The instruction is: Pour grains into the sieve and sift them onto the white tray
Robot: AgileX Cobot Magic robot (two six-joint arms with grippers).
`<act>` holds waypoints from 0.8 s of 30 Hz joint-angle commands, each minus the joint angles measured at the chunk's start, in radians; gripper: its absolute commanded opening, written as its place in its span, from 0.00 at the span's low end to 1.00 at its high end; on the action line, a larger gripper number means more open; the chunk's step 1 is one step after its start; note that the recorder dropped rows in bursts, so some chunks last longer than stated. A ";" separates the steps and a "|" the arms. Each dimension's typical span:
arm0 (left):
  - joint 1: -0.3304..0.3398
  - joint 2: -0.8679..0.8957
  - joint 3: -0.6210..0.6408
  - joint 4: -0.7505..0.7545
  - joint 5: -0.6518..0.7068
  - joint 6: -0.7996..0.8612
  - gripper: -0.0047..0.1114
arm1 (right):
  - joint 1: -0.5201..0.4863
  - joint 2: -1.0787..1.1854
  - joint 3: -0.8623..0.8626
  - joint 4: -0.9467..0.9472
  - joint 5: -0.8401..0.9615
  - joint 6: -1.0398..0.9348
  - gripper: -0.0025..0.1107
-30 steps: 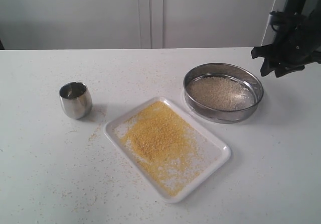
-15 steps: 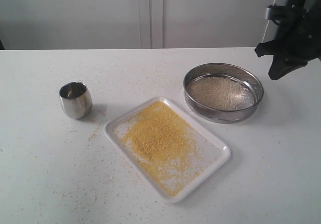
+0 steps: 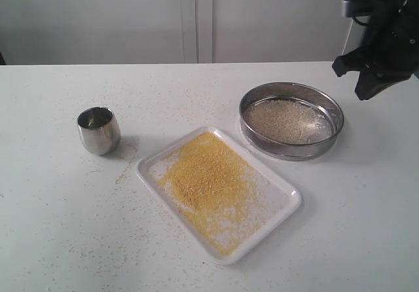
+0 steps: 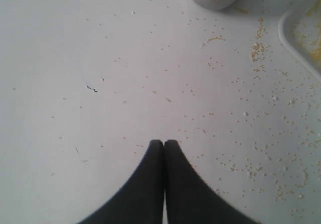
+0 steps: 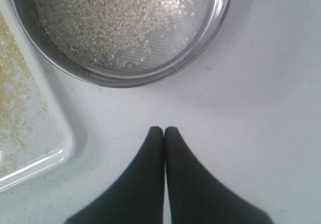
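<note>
We see the sieve (image 3: 290,152) standing just beside the tray (image 3: 281,203), pale grains (image 3: 285,118) on its mesh and yellow ones spread over the tray. Our right gripper (image 5: 164,130) hangs just outside the sieve's rim, jaws pressed together, empty. Our left gripper (image 4: 164,142), jaws together too, hovers near the cup (image 3: 98,131).

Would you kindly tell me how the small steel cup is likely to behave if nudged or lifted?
The steel cup stands upright and seems empty, so it is probably light and would slide or tip easily on the smooth table. Its rounded, polished wall suggests a slippery grip, and it would likely roll if toppled.
</note>
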 commanded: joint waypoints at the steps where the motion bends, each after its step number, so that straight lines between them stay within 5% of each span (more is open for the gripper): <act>1: -0.006 -0.008 0.006 -0.005 0.012 -0.001 0.04 | 0.001 -0.091 0.092 -0.055 -0.073 0.035 0.02; 24: -0.006 -0.008 0.006 -0.005 0.012 -0.001 0.04 | 0.033 -0.715 0.652 0.080 -0.533 -0.021 0.02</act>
